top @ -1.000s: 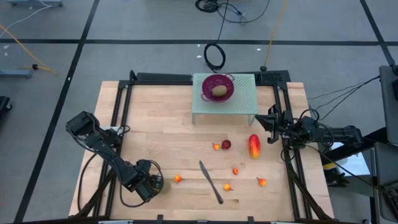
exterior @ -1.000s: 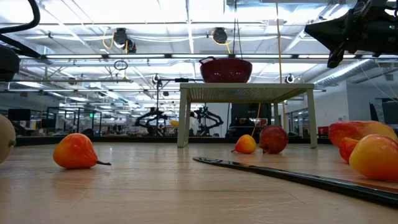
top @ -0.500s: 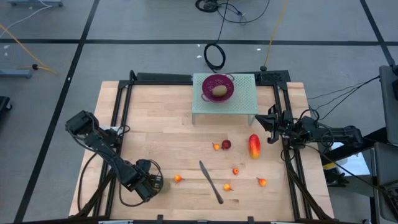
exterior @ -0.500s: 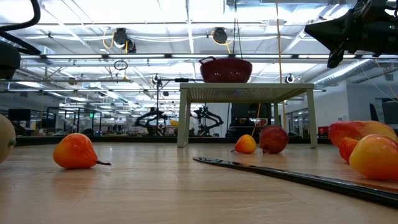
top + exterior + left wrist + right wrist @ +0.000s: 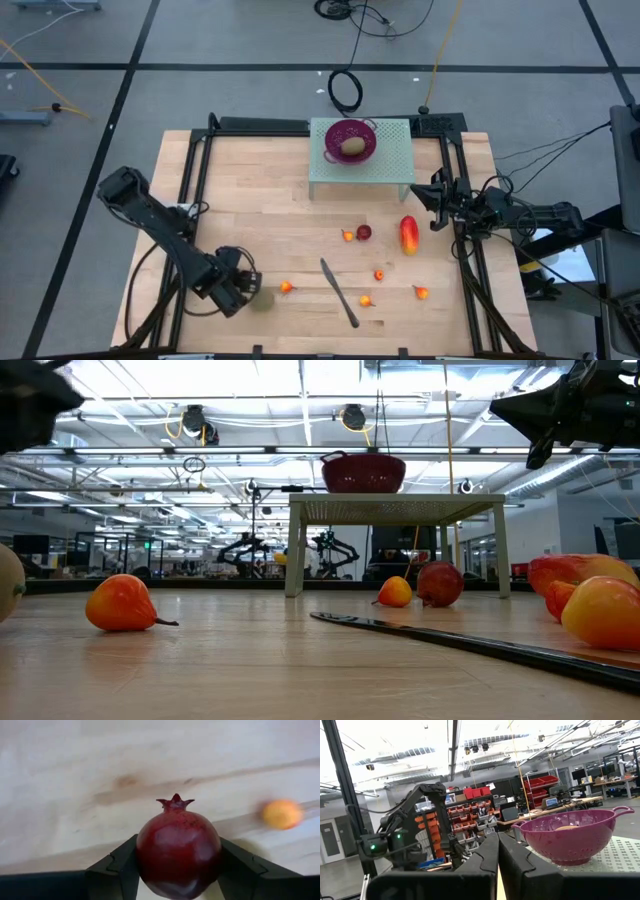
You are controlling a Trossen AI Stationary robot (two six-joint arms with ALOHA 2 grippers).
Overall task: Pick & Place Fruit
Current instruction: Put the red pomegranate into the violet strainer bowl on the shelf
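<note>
A dark red pomegranate (image 5: 177, 852) with a small crown sits between the fingers of my left gripper (image 5: 177, 865), which hangs at the table's near left (image 5: 240, 290) and points steeply down. A brownish-green kiwi (image 5: 262, 298) lies on the wood just beside it. Another kiwi (image 5: 352, 146) rests in the purple bowl (image 5: 333, 133) on the white stand. A mango (image 5: 408, 235), a dark red round fruit (image 5: 364, 232) and several tiny orange ones lie mid-table. My right gripper (image 5: 498, 865) waits shut at the right edge (image 5: 432, 200). My left gripper pinches the pomegranate by its two round sides (image 5: 142, 855), one dark finger (image 5: 117, 870) on each. The fingers come from above, pointing steeply down. The fruit looks lifted off the wood, with its crown (image 5: 175, 801) turned sideways.
A long dark-handled knife (image 5: 340, 292) lies aslant at mid-front. Tiny orange fruits lie near it (image 5: 287, 287), (image 5: 379, 275), (image 5: 366, 300), (image 5: 421, 292). The white perforated stand (image 5: 390, 165) stands at the far middle. A black frame runs along the table's left, right and far sides.
My left gripper has risen and drawn a little toward the table's far side. The kiwi that it stood over now shows on the wood beside it.
</note>
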